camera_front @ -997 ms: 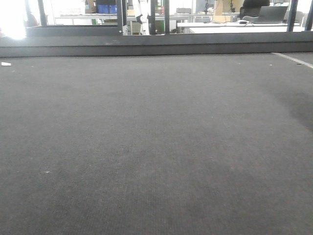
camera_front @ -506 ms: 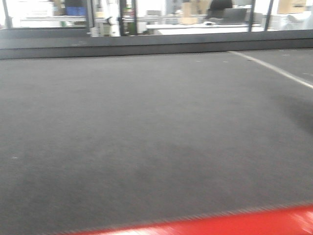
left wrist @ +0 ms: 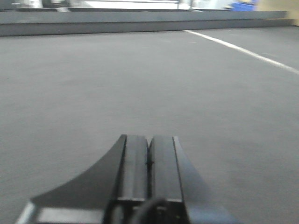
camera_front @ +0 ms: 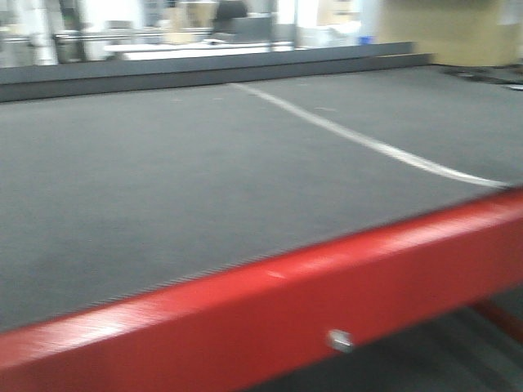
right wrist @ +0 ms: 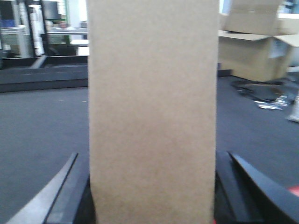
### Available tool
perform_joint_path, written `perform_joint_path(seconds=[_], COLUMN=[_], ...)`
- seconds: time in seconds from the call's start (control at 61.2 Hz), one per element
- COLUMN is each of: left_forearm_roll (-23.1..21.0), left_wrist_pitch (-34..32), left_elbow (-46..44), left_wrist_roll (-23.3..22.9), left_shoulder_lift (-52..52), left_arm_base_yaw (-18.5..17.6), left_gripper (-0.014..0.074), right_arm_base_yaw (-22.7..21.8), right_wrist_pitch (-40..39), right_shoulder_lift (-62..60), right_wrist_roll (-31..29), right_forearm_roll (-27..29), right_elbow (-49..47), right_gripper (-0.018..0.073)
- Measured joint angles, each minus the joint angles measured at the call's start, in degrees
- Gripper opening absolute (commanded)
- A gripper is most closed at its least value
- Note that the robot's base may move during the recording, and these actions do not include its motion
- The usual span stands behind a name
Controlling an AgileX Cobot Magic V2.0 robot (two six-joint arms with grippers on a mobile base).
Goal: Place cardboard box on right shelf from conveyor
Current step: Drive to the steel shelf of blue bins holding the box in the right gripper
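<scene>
Right gripper point(right wrist: 152, 200) is clamped on the cardboard box point(right wrist: 152, 93), fingers point(right wrist: 70, 196) at 8 and 4 o'clock. Box stands upright, filling the right wrist view from 12 to 6, bottom edge hidden, conveyor point(left wrist: 93, 70) behind. Left gripper point(left wrist: 149, 140) is closed, empty. Right shelf not in view. Box looks light, stiff, matte, decent friction. Corrugated walls likely dent if over-squeezed. The grip is low, so it may pivot; mid-height is safer.

Soft motion blur everywhere; bright backlight beyond the conveyor point(camera_front: 163, 180).
</scene>
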Motion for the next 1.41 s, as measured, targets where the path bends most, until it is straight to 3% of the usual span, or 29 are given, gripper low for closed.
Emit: perform_joint_path(seconds=[1.405], left_forearm_roll=[0.0], left_wrist_pitch=[0.0], left_elbow=[0.0], left_wrist_roll=[0.0], left_shoulder_lift=[0.0], left_arm_base_yaw=[0.0], left_gripper=[-0.0116], right_arm_base_yaw=[0.0], right_wrist_pitch=[0.0], right_shoulder_lift=[0.0], right_wrist_roll=[0.0], right_forearm_roll=[0.0], right_elbow=[0.0], right_gripper=[0.0069])
